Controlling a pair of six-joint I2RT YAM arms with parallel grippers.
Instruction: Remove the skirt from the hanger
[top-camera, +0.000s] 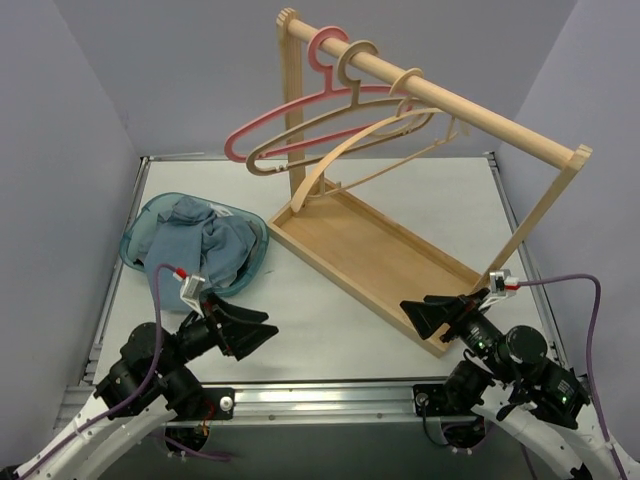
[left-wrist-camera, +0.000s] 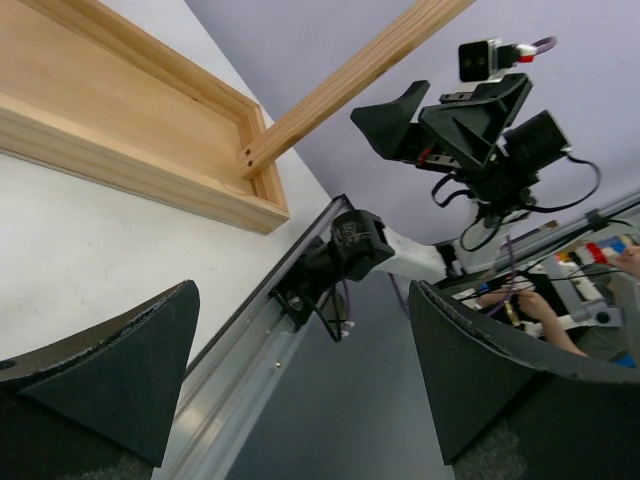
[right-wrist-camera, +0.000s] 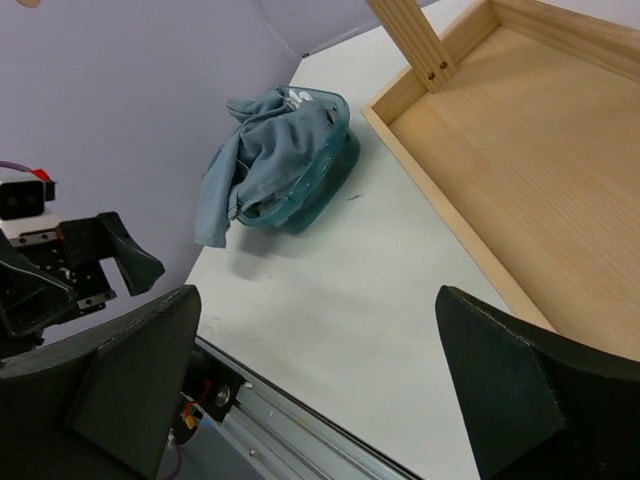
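Top view: shows the skirt (top-camera: 205, 243) bunched in the teal basket (top-camera: 131, 250), well apart from the three hangers (top-camera: 300, 105) on the rack (top-camera: 480, 115); left gripper (top-camera: 262, 328) and right gripper (top-camera: 415, 318) spread wide, holding nothing. Left wrist: frames wide jaws above the table (left-wrist-camera: 90, 250) edge. Right wrist: looks between wide jaws toward the skirt spilling over the basket's rim.

Both end effectors (top-camera: 263, 331) (top-camera: 414, 318) gaping wide
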